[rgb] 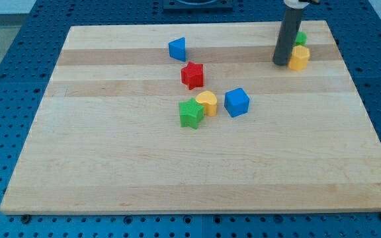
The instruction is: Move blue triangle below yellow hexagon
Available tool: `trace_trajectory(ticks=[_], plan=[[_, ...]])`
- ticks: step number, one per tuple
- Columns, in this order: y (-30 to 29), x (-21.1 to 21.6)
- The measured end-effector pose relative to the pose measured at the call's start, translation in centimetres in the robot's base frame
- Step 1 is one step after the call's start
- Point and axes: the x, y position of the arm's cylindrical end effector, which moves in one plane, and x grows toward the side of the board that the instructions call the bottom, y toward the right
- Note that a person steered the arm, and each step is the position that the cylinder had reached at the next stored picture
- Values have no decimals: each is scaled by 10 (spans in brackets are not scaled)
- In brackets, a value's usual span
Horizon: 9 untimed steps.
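Observation:
The blue triangle lies on the wooden board near the view's top, left of centre. The yellow hexagon sits at the view's top right, with a green block just above it, partly hidden. My tip rests on the board right beside the yellow hexagon's left side, far to the right of the blue triangle. I cannot tell whether the tip touches the hexagon.
A red star block lies just below the blue triangle. Below it are a green star block, a yellow heart block and a blue cube, close together. A blue perforated table surrounds the board.

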Motion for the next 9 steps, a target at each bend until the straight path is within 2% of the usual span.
trace_trajectory(ticks=[1,2,3,5,6,7,9], plan=[[4,0],[-24,-1],[-69,-21],[-133,-90],[-181,-99],[-228,-96],[-246,-59]])
